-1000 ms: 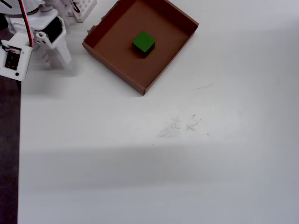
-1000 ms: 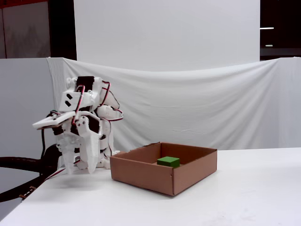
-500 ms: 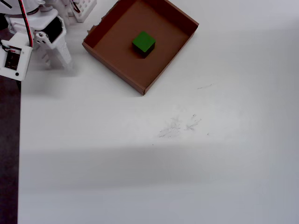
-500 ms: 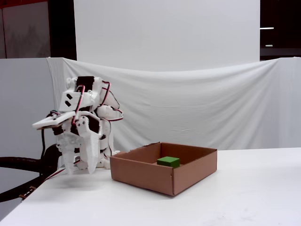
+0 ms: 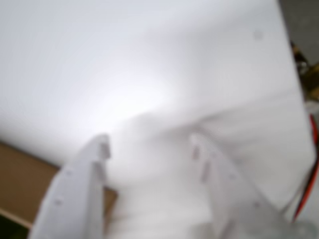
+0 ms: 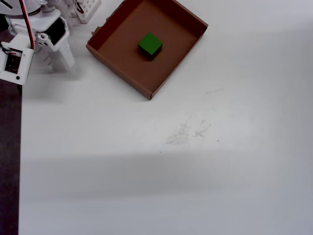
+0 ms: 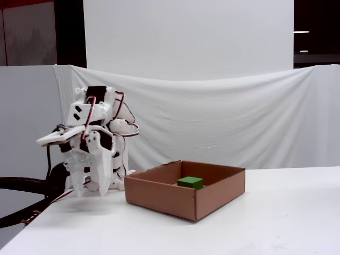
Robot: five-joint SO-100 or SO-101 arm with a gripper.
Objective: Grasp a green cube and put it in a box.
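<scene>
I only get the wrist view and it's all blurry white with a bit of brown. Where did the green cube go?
Observer: The green cube sits inside the box, near the middle of its floor.
Operator: Is my claw holding anything?
Observer: No. The claw is empty and well apart from the box, left of it in the overhead view.
Operator: Is the claw touching the table?
Observer: In the fixed view the claw points down with its tips close to the table; contact isn't clear.
</scene>
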